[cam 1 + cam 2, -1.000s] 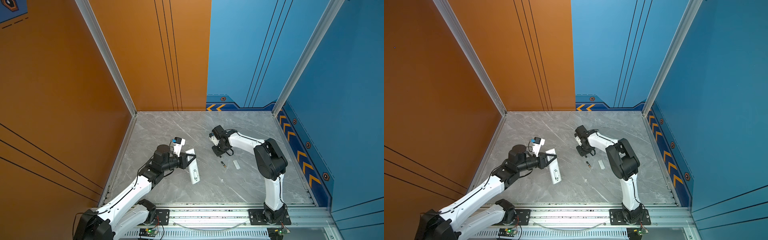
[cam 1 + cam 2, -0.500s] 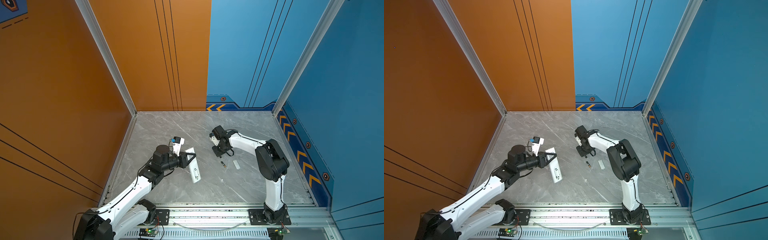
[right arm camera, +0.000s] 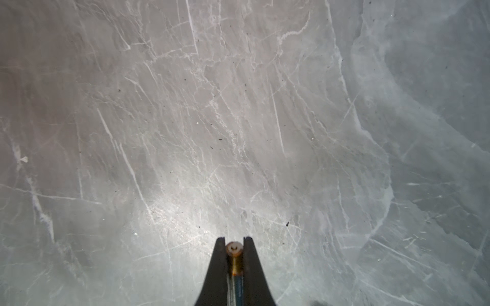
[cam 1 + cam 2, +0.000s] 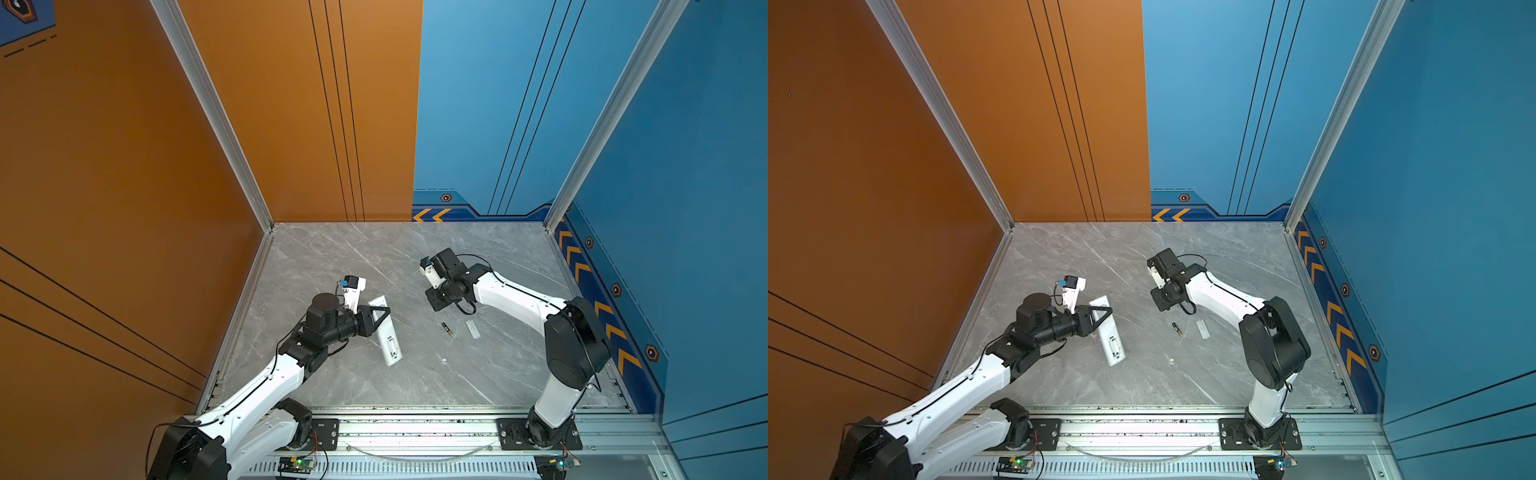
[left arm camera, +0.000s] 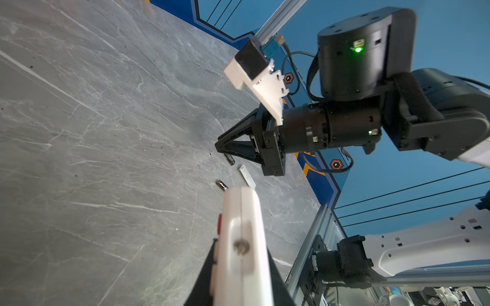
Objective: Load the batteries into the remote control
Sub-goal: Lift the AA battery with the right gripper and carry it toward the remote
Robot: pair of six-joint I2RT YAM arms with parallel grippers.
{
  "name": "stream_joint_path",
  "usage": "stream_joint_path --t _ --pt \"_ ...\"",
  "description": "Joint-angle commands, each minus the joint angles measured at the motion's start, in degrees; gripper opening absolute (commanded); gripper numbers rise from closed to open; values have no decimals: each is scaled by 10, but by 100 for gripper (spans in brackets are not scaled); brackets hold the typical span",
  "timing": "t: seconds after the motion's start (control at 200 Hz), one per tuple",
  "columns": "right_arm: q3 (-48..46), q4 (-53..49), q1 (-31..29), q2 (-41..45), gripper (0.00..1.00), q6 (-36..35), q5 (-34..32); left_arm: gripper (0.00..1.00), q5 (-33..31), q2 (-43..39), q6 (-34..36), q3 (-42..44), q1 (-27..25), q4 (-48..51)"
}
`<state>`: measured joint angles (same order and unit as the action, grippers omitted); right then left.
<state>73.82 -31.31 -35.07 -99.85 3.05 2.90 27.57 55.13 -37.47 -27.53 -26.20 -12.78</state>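
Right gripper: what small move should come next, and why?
Probably carry the held battery toward the remote control. The right gripper is shut on it, the left gripper grips the remote control with its recess showing from above, and a second battery lies loose on the table.

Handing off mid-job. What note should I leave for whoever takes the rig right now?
Left gripper: shut on the remote, recess facing up.
Right gripper: shut on one battery.
Second battery and cover lie apart on the table, between the arms.
Done: remote held, one battery picked up.
Left: load both batteries.
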Motion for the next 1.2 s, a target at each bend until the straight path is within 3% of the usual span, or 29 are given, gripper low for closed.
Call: stream_joint_path --t 0.0,0.24,0.566,0.911,1.197 --pt "-27 27 -13 49 0 32 10 0 -24 -10 -13 9 5 -28" --pt "-94 75 -38 145 0 87 5 0 -25 -8 -26 12 5 -45" --pt "-154 122 -98 255 0 116 -55 0 -24 12 -48 10 4 -82" --pt "-205 200 -127 336 0 124 -55 0 -17 24 -59 -5 4 -103" --pt "-257 302 -164 365 0 83 -42 0 -8 25 -59 -13 4 -103"
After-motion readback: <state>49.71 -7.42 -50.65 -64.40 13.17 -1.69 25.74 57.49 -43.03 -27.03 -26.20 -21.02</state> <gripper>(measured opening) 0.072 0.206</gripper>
